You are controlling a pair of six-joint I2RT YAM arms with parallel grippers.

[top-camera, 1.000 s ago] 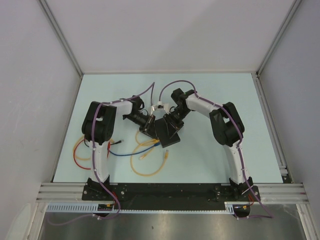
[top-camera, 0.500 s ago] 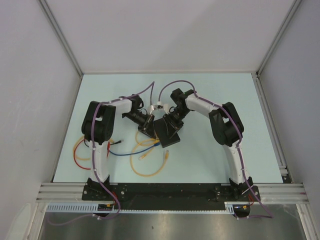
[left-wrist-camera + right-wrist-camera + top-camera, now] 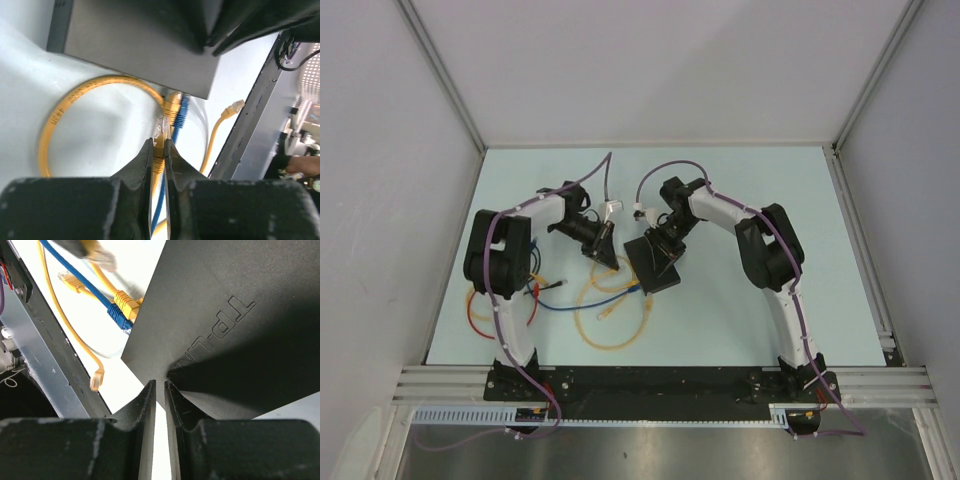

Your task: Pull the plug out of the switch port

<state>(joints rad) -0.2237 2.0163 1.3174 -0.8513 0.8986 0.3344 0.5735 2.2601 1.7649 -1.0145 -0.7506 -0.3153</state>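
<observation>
The black switch (image 3: 655, 265) lies at the table's middle. My left gripper (image 3: 605, 252) stands just left of it, shut on a yellow plug (image 3: 160, 134) whose clear tip is free of the switch (image 3: 140, 45), with a gap between them. A second yellow plug (image 3: 172, 106) and a blue plug (image 3: 183, 107) sit in the sockets. My right gripper (image 3: 665, 243) is shut, with its fingertips (image 3: 150, 390) resting on the switch's top (image 3: 225, 315) near a corner. The right wrist view shows the seated blue plug (image 3: 116, 315) and yellow plug (image 3: 127, 304).
Loose yellow cable loops (image 3: 615, 330) and a blue cable (image 3: 570, 305) lie in front of the switch. A red and yellow cable coil (image 3: 480, 310) lies by the left arm. A free yellow plug end (image 3: 96, 380) lies just in front of the switch.
My left gripper has drawn back to the left, away from the switch, with the yellow plug in it. The left arm has swung left. The right gripper stays on the switch.
</observation>
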